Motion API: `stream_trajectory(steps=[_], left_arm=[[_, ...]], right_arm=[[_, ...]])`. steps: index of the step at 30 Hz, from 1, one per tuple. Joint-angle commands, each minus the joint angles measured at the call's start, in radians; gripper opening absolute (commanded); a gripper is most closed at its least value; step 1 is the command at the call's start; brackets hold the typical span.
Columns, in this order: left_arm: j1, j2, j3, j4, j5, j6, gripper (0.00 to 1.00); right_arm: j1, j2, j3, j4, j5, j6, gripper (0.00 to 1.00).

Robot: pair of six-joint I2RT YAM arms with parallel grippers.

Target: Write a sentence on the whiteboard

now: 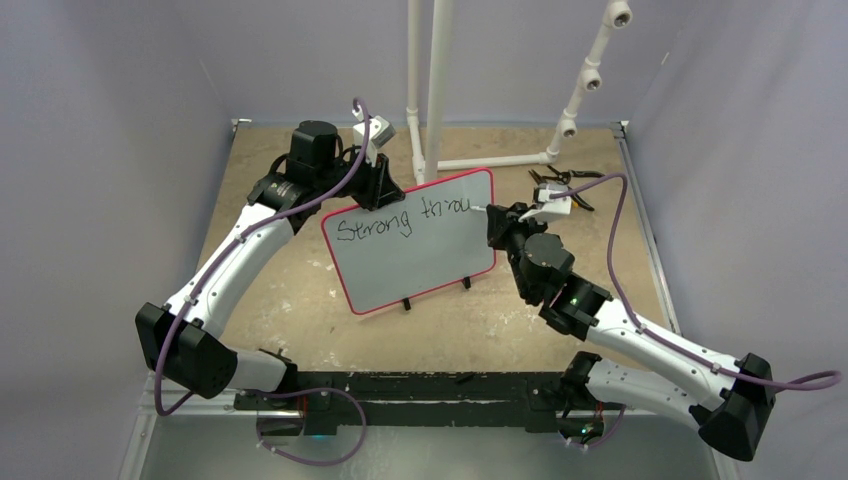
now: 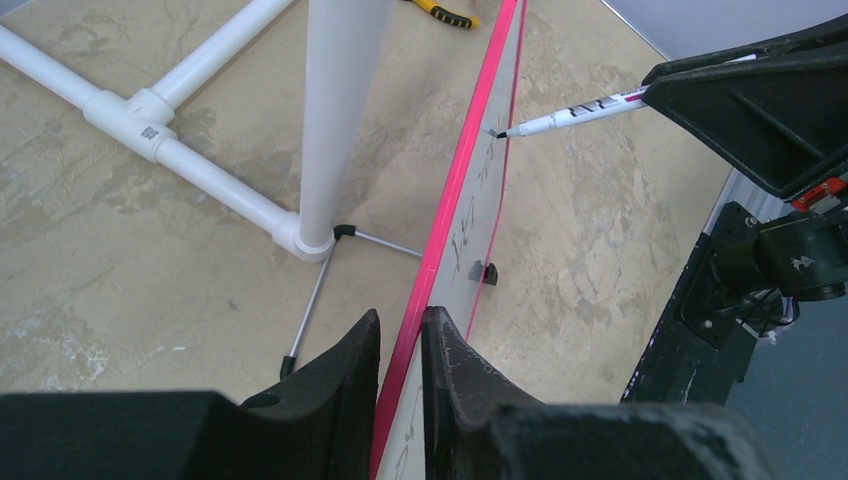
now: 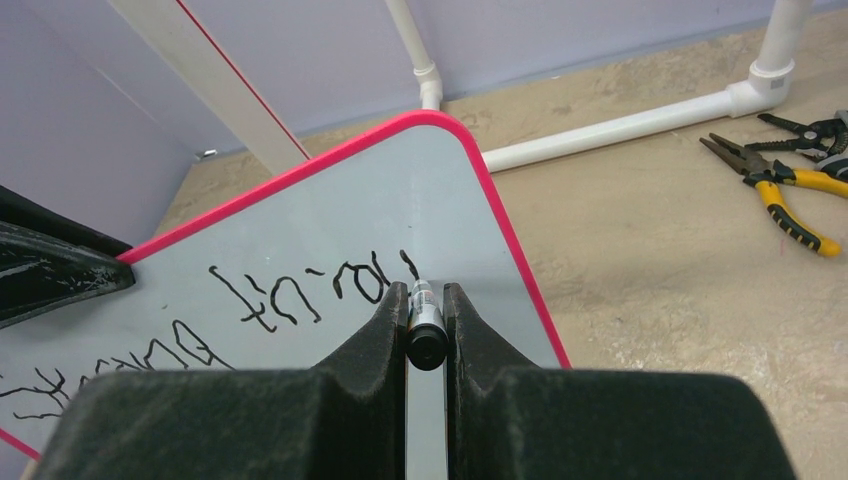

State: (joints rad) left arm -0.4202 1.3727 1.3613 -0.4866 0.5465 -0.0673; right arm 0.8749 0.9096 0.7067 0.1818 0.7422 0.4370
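My right gripper (image 3: 425, 300) is closed tight on the marker (image 3: 426, 335), its barrel pinched between my pads and pointing straight ahead. The barrel is slim, hard and smooth, so I judge it could twist or slide back under pressure. A grip low on the barrel suits it best, but mine is farther back.

Ahead of my fingers the tip touches the whiteboard (image 1: 420, 255), near its upper right corner. The sentence (image 1: 400, 222) runs leftward from the tip and reads "Strong throu" so far, so it is unfinished.

The board looks thin, stiff and light, with a glossy face. It stands tilted on two small feet (image 1: 406, 304) and a wire stand (image 2: 318, 290) behind, so I expect a firm stroke could push it over or skid it across the table (image 1: 300, 310).

My left gripper (image 2: 400, 325) is therefore narrowed onto the board's red top edge, one finger on each face, near the middle of the edge.

Beyond the board stand a white pipe frame (image 2: 200, 165) and pliers (image 3: 775, 185).
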Motion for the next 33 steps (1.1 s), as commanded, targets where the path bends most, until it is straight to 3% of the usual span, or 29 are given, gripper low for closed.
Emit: stream_trajectory(steps=[1,17,33], left_arm=[[-0.003,0.023,-0.001,-0.049,-0.022,-0.016,0.0],[-0.003,0.038,0.006,-0.058,-0.019,0.009,0.0],[-0.003,0.049,0.002,-0.049,-0.01,0.009,0.0]], right_arm=[[-0.004,-0.005,0.001,-0.012,0.028,0.022,0.0],[-0.004,-0.043,0.022,0.042,0.061,-0.014,0.0],[-0.005,0.018,0.043,0.102,0.116,-0.056,0.0]])
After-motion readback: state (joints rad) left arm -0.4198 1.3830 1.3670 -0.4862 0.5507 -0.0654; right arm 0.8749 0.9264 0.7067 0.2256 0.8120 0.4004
